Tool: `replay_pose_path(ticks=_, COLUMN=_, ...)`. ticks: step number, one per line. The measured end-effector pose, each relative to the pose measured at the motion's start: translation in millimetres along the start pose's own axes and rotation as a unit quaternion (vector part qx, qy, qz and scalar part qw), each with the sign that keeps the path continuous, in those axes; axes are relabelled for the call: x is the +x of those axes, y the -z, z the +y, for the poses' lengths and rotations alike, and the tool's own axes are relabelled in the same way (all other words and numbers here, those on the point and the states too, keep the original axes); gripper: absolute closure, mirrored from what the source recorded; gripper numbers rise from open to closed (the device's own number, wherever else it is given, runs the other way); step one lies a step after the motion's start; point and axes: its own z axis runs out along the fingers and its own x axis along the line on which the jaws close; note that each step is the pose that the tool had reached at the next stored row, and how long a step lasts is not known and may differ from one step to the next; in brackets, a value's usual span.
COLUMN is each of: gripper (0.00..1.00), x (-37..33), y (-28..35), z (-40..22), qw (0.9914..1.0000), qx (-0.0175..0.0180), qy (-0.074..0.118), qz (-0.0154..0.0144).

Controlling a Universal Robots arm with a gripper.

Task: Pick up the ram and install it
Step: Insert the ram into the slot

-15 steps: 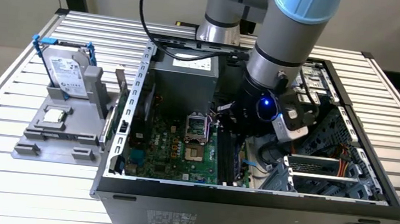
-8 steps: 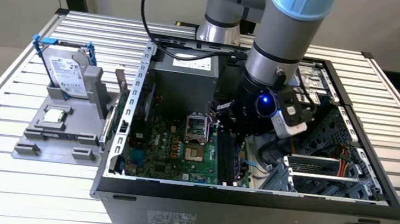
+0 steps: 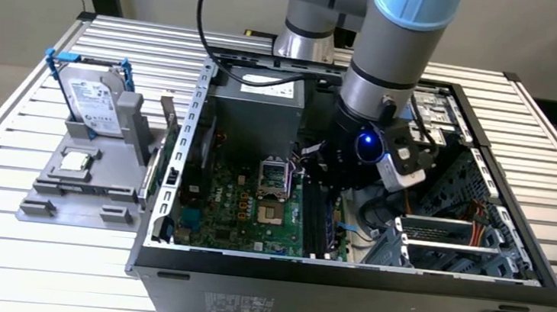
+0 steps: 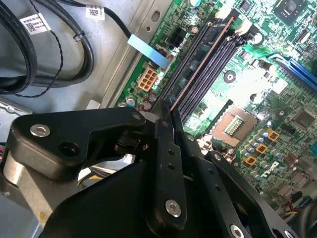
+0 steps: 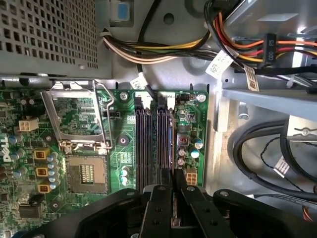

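Note:
The ram [image 4: 200, 65] shows edge-on as a thin, long stick running from my fingertips out along the black memory slots [image 5: 148, 144] of the green motherboard [image 3: 237, 213]. My gripper [image 4: 166, 111] is shut on the ram's near end, deep inside the open computer case [image 3: 348, 285]. In the first wrist view the gripper [image 5: 173, 181] sits right over the slot row beside the board's edge. In the exterior view the gripper [image 3: 335, 188] hangs low over the board, just on the exterior view's right of the processor socket [image 3: 271, 177]. Whether the ram is seated in a slot I cannot tell.
A silver hard drive with blue rails [image 3: 94, 100] stands on a grey fixture [image 3: 82, 183] outside the case, on the exterior view's left. Inside are the power supply [image 3: 257, 116], bundled cables [image 5: 237, 49], thick black cables [image 4: 44, 54] and a drive cage [image 3: 454, 242].

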Motion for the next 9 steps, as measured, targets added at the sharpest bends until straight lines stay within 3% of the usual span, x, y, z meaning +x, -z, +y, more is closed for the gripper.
replay_pose_path(ticks=9, gripper=1.00, x=-0.3, y=-2.7, z=0.9, qw=1.00000, qx=0.0024, qy=0.000, qz=0.0000)
